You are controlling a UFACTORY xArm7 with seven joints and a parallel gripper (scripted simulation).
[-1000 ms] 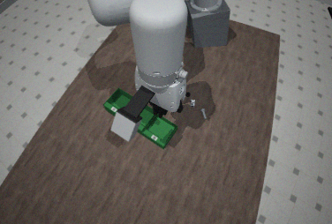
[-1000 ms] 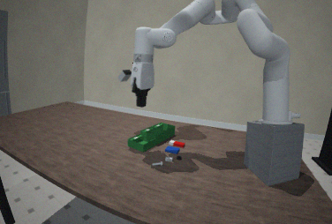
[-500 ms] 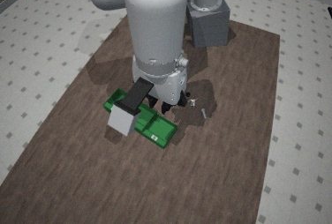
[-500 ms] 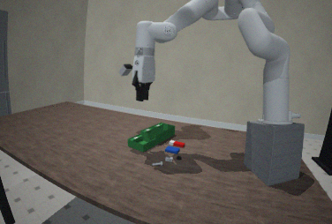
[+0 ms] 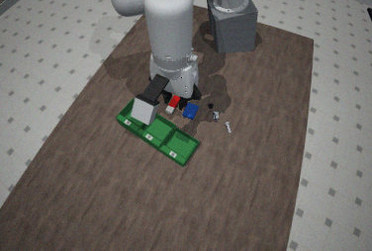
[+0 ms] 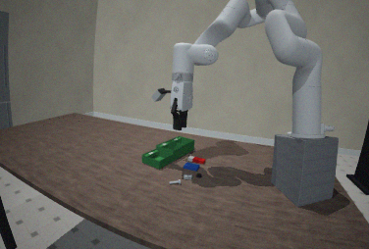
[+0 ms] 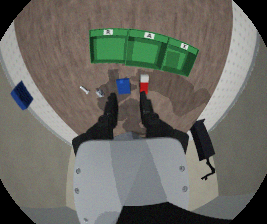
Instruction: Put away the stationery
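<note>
A green bin [image 5: 190, 145] [image 6: 153, 158] [image 7: 144, 50] with three compartments lies on the wooden table; its small white labels bear letters. Beside it lie a red and white piece [image 5: 174, 102] [image 6: 198, 160] [image 7: 144, 84], a blue block [image 5: 190, 111] [image 6: 190, 167] [image 7: 123, 86], a tiny black piece [image 5: 211, 106], a small grey piece [image 5: 216, 116] and a pale bolt [image 5: 229, 126] [image 6: 175, 181] [image 7: 85, 90]. My gripper [image 6: 179, 124] [image 7: 128, 98] hangs high above the red piece and blue block, just behind the bin. Its fingers are parted with nothing between them.
The arm's grey base block [image 5: 232, 24] [image 6: 304, 169] stands at the back of the table. In the top view the arm's large links leave the gripper's fingertips and the table just behind the bin in view.
</note>
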